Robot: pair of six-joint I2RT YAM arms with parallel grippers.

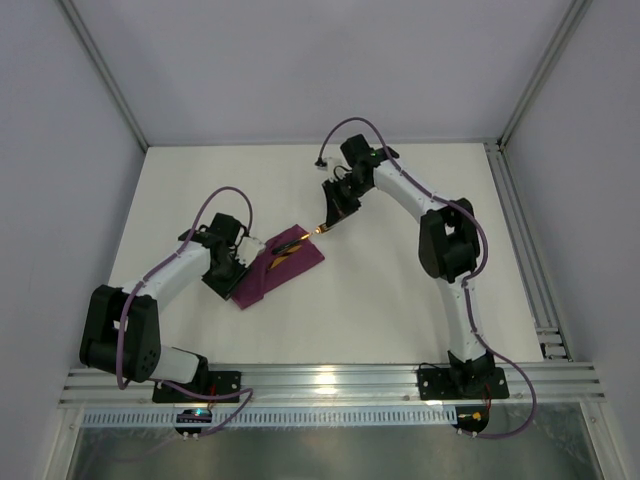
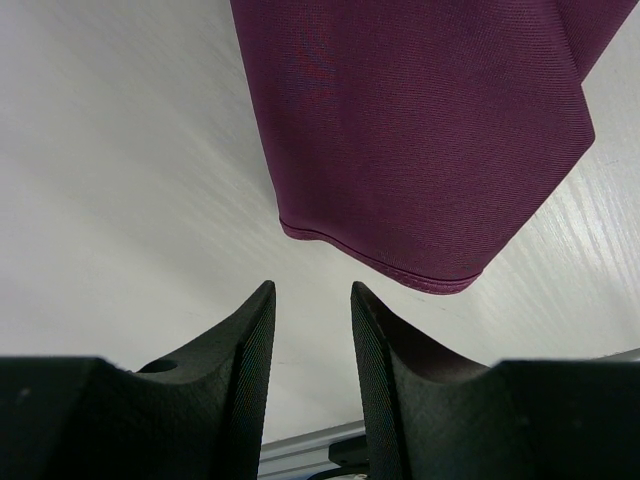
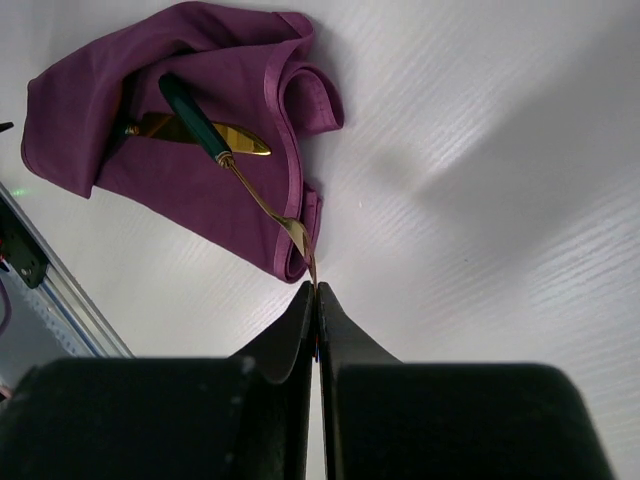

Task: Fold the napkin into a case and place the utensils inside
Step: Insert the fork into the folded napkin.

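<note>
When starting at the left of the top view, meets first the left gripper (image 1: 237, 274), set low beside the left end of the napkin (image 1: 283, 266). Grips nothing: seen from the left wrist, fingers (image 2: 245, 345) parted at the bottom of the frame, only bare table (image 2: 120, 180) in the gap, just short of the purple hem in the upper middle. Lies folded and somewhat rumpled, centre-left of the top view. Carries the knife (image 3: 247, 145) on its top, gold blade showing. Crossing over that blade, the fork (image 3: 190, 108), dark handle on the cloth, gold neck slanting up-right past the cloth edge. Pinched at the tine tips by the right gripper (image 3: 316, 290), fingers pressed together on the metal, near the centre of the top view.
</note>
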